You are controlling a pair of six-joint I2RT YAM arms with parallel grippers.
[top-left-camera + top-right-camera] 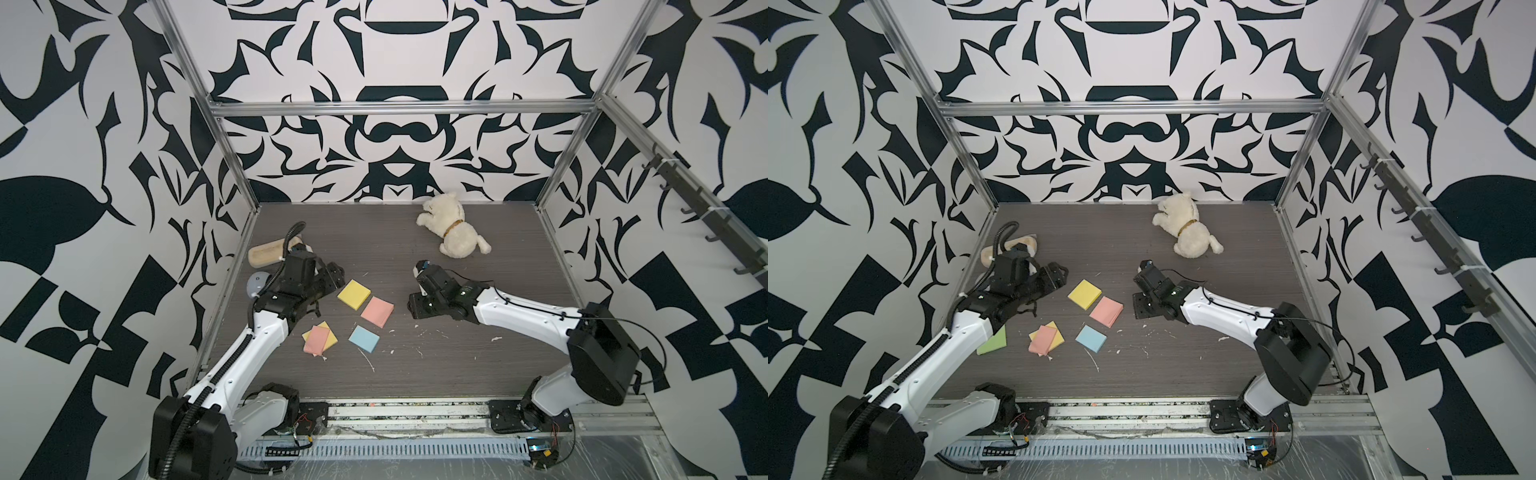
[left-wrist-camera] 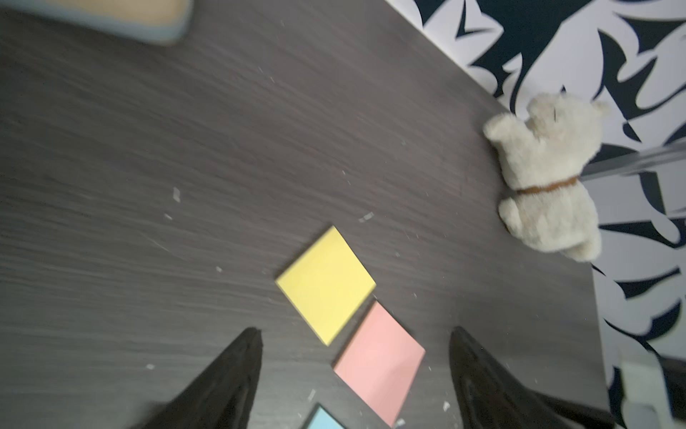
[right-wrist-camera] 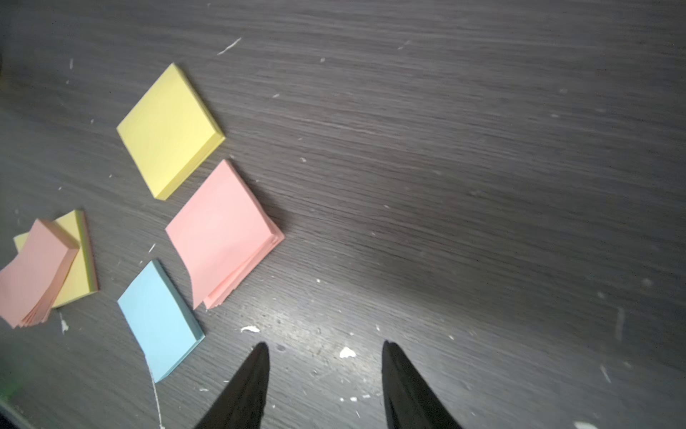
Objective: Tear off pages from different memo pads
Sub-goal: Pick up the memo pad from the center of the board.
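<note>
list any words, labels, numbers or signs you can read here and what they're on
No text can be read in any view.
yellow memo pad, pink memo pad, blue memo pad: top sheets blank.
Small pale marks on the left arm and the right arm: too small to read.

Bare tabletop [image 1: 478,365] lies open from 3 to 6 o'clock of the memo pads [image 1: 377,311]. A plush dog [image 1: 453,230] blocks 1 o'clock near the back wall; a tan oblong object [image 1: 266,253] crowds 10 o'clock.
</note>
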